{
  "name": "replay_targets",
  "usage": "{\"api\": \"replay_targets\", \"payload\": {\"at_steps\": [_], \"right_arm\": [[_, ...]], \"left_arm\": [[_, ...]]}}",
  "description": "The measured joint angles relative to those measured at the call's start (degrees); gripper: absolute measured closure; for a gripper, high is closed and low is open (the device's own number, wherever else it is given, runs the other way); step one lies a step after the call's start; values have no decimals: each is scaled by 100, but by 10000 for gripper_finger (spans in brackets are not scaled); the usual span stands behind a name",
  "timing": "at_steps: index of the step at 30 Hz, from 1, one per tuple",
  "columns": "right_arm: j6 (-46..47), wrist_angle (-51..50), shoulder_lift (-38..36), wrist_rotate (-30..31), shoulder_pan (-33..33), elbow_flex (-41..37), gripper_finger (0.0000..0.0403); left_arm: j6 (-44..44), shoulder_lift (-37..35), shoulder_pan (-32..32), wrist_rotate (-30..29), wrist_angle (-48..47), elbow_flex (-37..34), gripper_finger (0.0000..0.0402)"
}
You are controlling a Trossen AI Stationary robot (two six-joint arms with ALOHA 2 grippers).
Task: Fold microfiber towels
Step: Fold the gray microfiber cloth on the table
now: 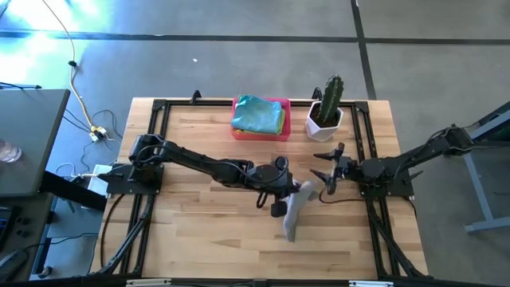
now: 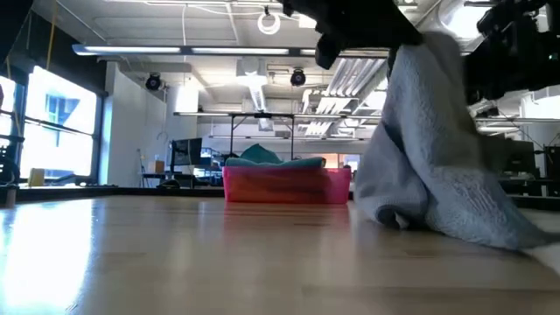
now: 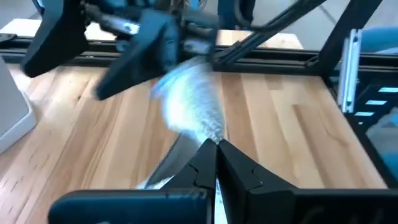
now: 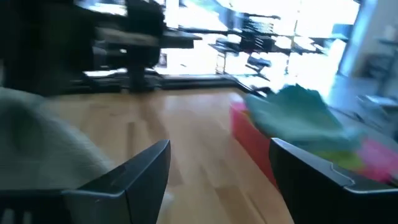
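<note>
**Currently: grey towel pinched and lifted by your left arm**

Your wooden table (image 1: 199,223) carries everything, with the two dark arms reaching in from either side. At the far edge sits the pink tray (image 1: 280,105), and in it lies a heap of towels (image 1: 256,115), teal-blue on top with green showing at the edge; in the low view the same tray stands behind bare tabletop, cloth mounded above its rim. Just beside the tray, toward your right arm's side, a cactus in a white pot (image 1: 325,118) stands upright.

Near the middle of the table your left gripper (image 1: 280,199) has its fingers closed tight on the grey towel (image 1: 293,214). The cloth hangs from that pinch in a tall drape, its lower end resting on the wood, which the low view shows clearly. In the left wrist view the fingers (image 3: 239,165) meet with no gap, cloth caught at their tips.

Your right gripper (image 1: 328,177) hovers close beside the towel with its fingers spread wide, holding nothing; its wrist view shows grey cloth at one side and the tray ahead.
</note>
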Motion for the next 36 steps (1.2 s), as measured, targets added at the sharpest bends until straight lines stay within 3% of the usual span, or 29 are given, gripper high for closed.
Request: {"api": "replay_targets", "payload": {"at_steps": [5, 13, 21, 27, 36], "right_arm": [[-427, 539, 65, -1242, 4, 0, 139], [424, 461, 565, -984, -48, 210, 139], [1229, -31, 1153, -1202, -272, 612, 139], [1601, -531, 1193, -2064, -247, 730, 139], [1381, -1276, 1193, -3254, -245, 730, 139]], "left_arm": [[-95, 230, 64, -371, 119, 3, 401], [-73, 295, 105, -937, 183, 2, 401], [4, 295, 99, -935, 150, 2, 401], [5, 295, 99, -925, 134, 2, 401], [49, 295, 3, -191, -178, 2, 401]]}}
